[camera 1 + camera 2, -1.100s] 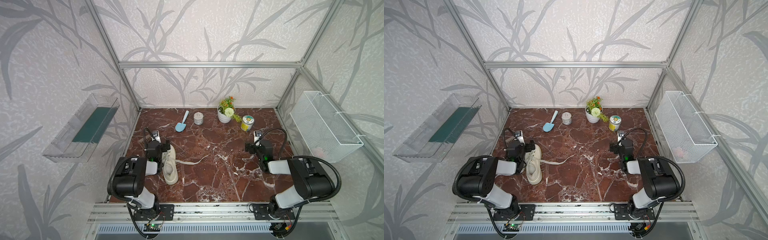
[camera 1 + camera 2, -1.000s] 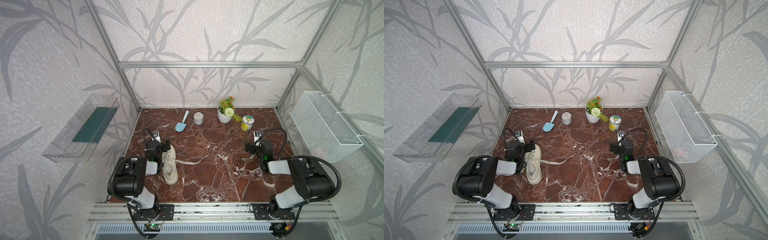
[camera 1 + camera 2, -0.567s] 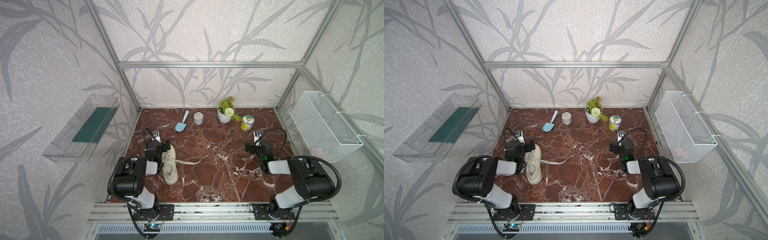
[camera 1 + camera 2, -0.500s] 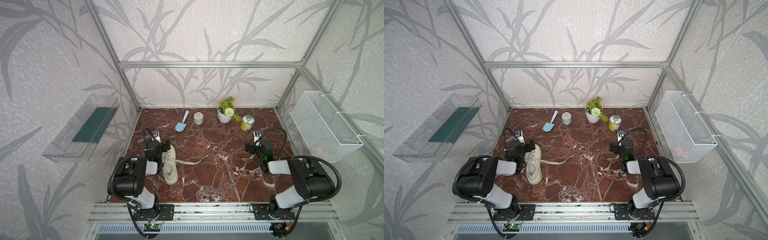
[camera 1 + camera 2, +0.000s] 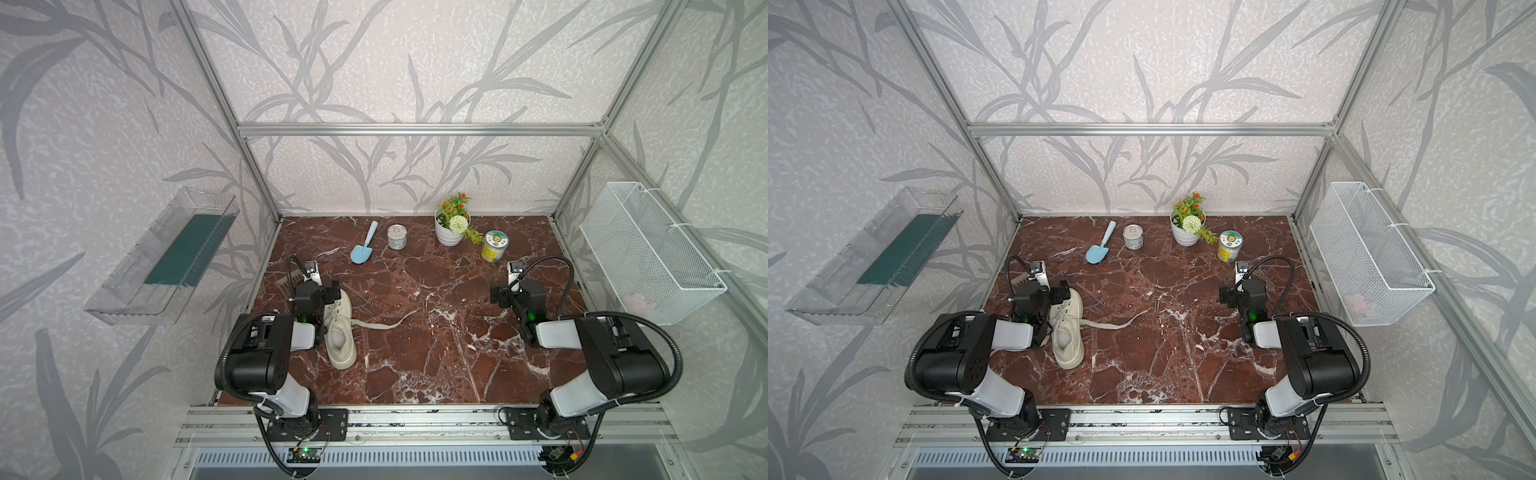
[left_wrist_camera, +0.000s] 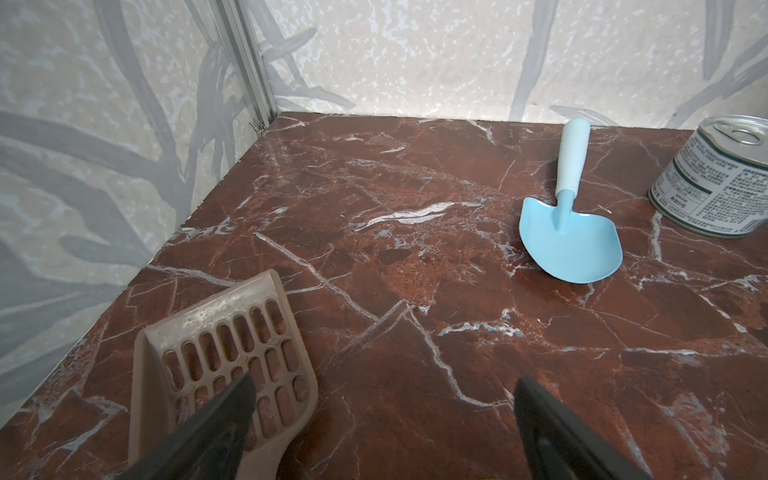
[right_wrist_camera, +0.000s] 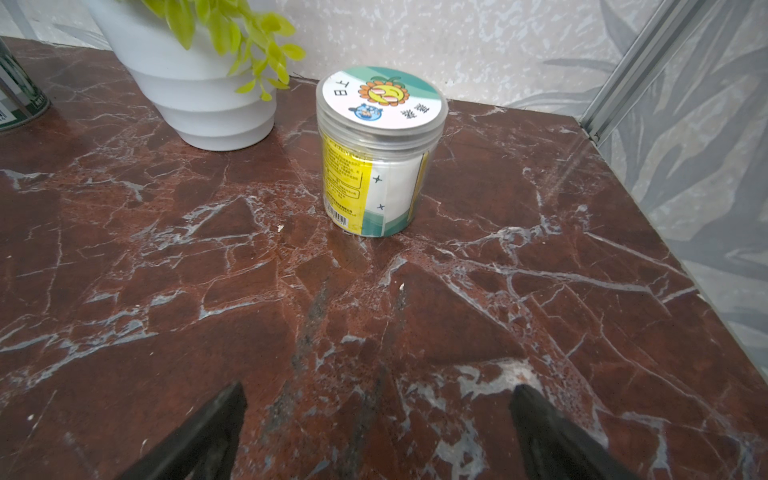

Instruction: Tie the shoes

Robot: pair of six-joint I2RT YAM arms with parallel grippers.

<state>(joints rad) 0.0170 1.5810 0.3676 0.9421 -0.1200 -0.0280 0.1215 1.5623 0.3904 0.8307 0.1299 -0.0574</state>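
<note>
Sneaker (image 5: 340, 332), cream with a thick sole, on the left part of the red marble table (image 5: 436, 353) in both top views; standing on its sole, toe toward the back wall, heel toward the front rail; one flat lace (image 5: 380, 326) loose, trailing over the marble toward the middle.

Left gripper (image 6: 384, 384) low over the table, just beside the toe end of the sneaker (contact not possible to tell from above); jaws wide apart, holding nothing; one finger (image 6: 216, 419) in front of a beige slotted scoop (image 6: 232, 345) lying flat on the marble; farther back a blue trowel (image 6: 569, 232) and a tin can (image 6: 719, 183), both near the back wall.

Right gripper (image 7: 376, 392) on the right side of the table, well apart from the sneaker; jaws equally wide apart and empty, facing a clear jar (image 7: 380, 153) with yellow label and cartoon lid; white plant pot (image 7: 199, 95) just beside that jar.

On the side walls, a clear tray (image 5: 166, 257) at left; a white wire basket (image 5: 648, 253) at right.
</note>
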